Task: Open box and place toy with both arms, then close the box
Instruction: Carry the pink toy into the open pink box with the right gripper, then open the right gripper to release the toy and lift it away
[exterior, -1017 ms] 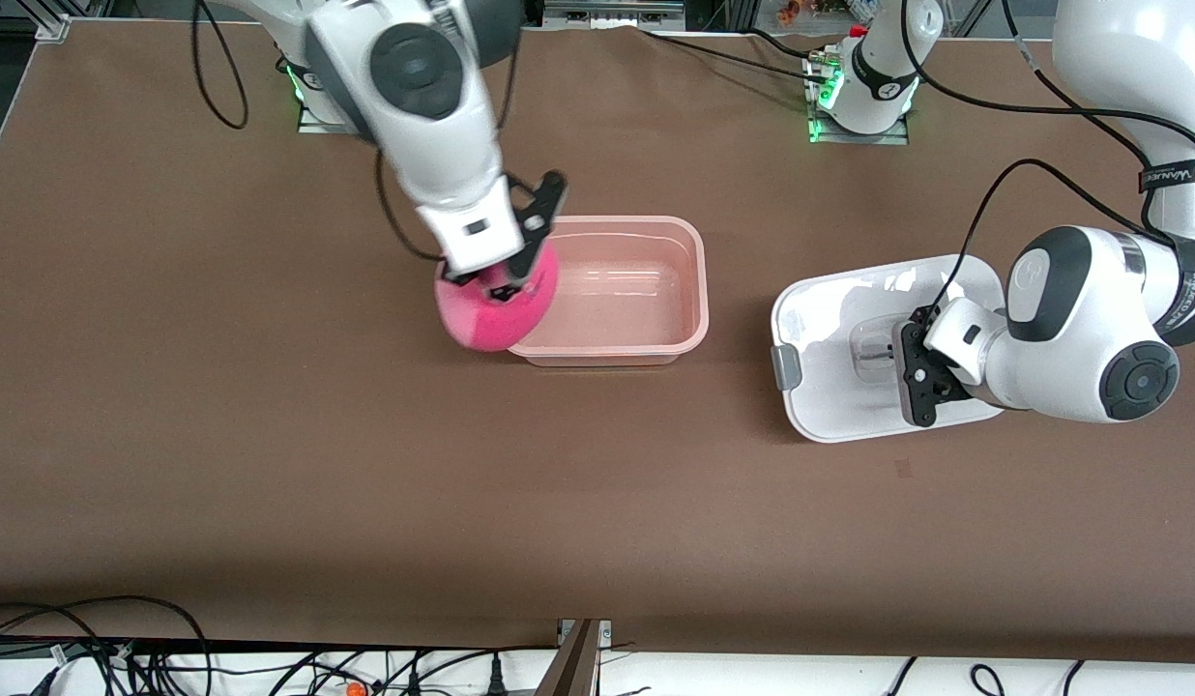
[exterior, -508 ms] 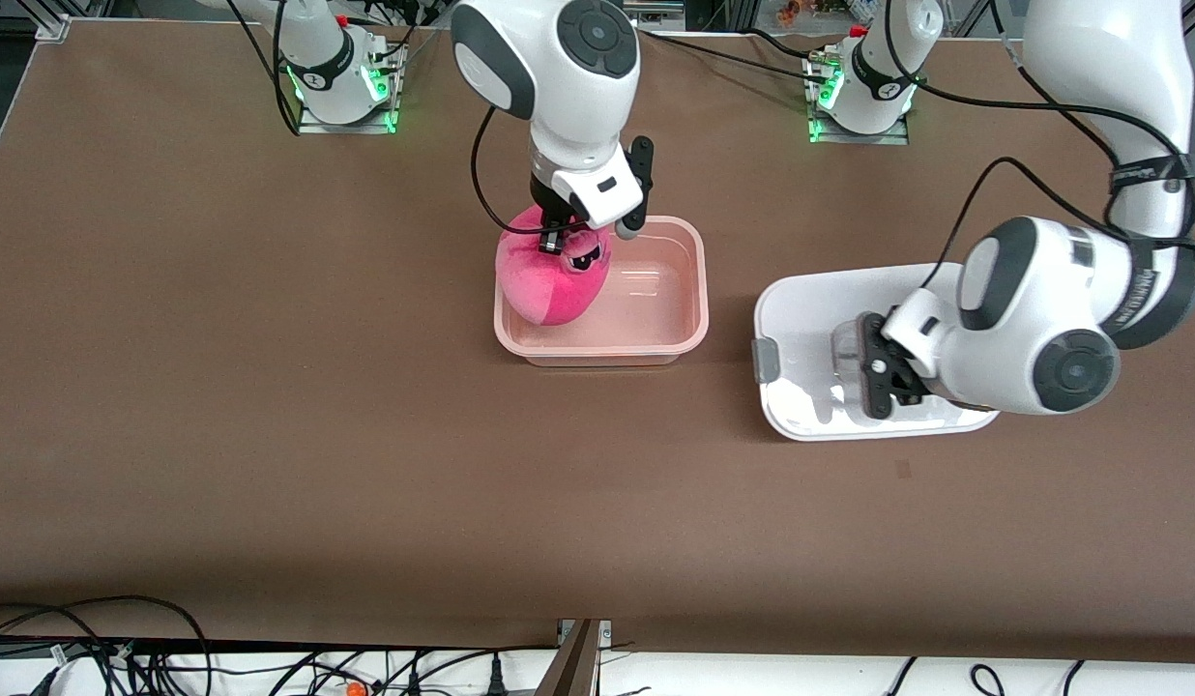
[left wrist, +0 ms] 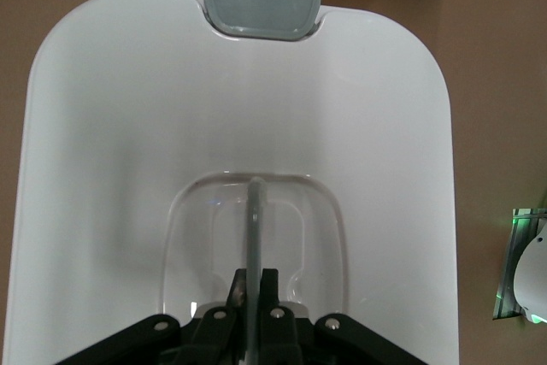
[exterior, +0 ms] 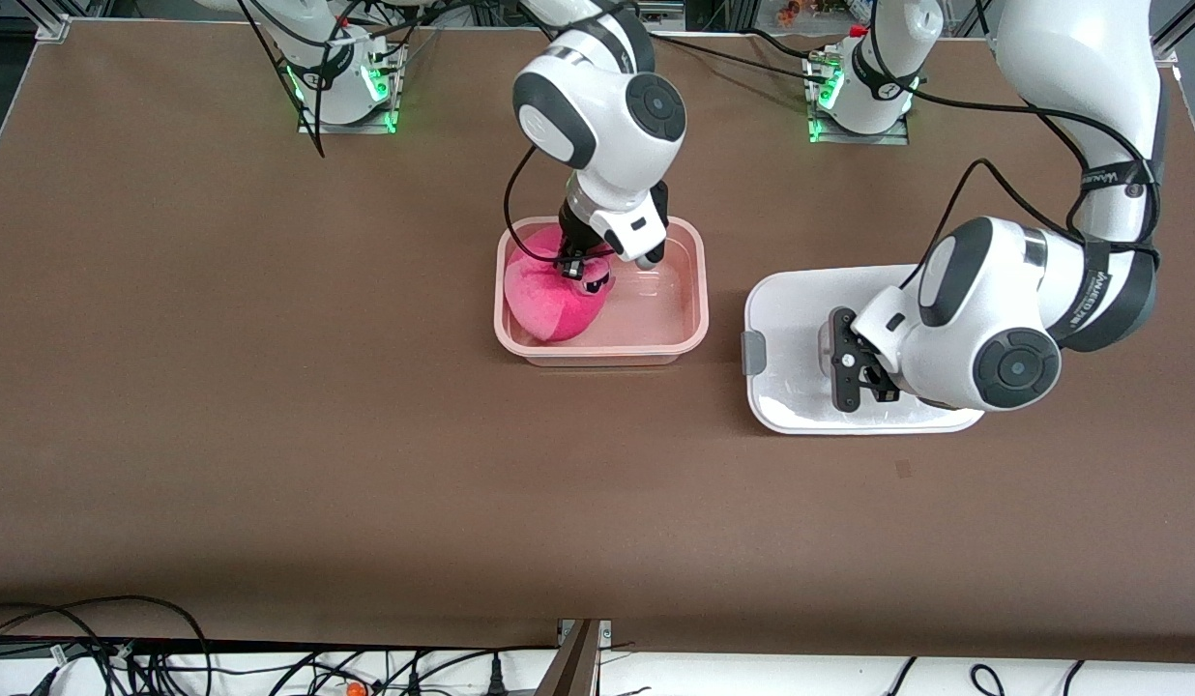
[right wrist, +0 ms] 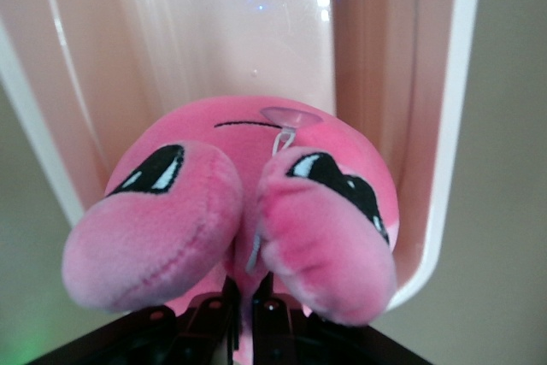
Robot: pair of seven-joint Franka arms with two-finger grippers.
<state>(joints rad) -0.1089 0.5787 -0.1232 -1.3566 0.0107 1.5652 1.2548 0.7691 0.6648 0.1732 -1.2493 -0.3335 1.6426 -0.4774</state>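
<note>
1. Table (exterior: 269, 406), a wide brown surface, carries the tub; my two bases stand along its edge farthest from the front camera.
2. Lid (exterior: 801, 319), the white rounded-rectangular plastic cover with a grey side clip (exterior: 752, 352) and a recessed clear centre handle (left wrist: 254, 211), is held up toward my left arm's end of the table, well apart from the tub.
3. Tub, meaning the open rounded-rectangular translucent pinkish plastic box (exterior: 689, 333), sits mid-table with nothing covering it.
4. Toy, the round hot-pink plush ball with black-and-white eyes (exterior: 554, 300), is inside the box, at the end toward my right arm; whether it rests on the floor of the tub I cannot tell.
5. My right gripper (exterior: 570, 263) is low over the box and clamped on the plush at its top, the soft pink bulging round my fingers in the right wrist view (right wrist: 244, 297).
6. My left gripper (exterior: 854, 372) is holding the lid up, pinched together on the thin upright handle rib.
7. To finish this step well, I judge I should lower until the toy sits fully below the rim, let go only then, and lift straight up so the plush does not drag out with me.
8. A ball riding high, or its ears over the rim, would likely stop the lid seating, so I would hold the lid level until the box is clear.
</note>
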